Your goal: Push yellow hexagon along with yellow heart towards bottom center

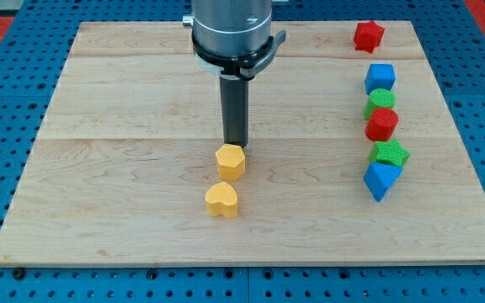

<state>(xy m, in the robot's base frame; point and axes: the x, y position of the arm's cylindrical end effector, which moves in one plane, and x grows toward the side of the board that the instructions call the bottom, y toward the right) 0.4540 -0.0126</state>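
Nearest the view's bottom, slightly left of centre: yellow heart (pixel 221 199) flat on the wooden board (pixel 99 202). Just above it, close but apart, yellow hexagon (pixel 231 161). My tip (pixel 237 144) sits at the hexagon's upper edge, touching or nearly so; cannot tell which. No jaws on this rig, only a straight dark rod. Right side, a column running upward: blue block (pixel 381 179), green block (pixel 390 154), red block (pixel 382 124), second green block (pixel 380 102), second blue block (pixel 380 78). Farthest, top right: red star-like block (pixel 368 36).
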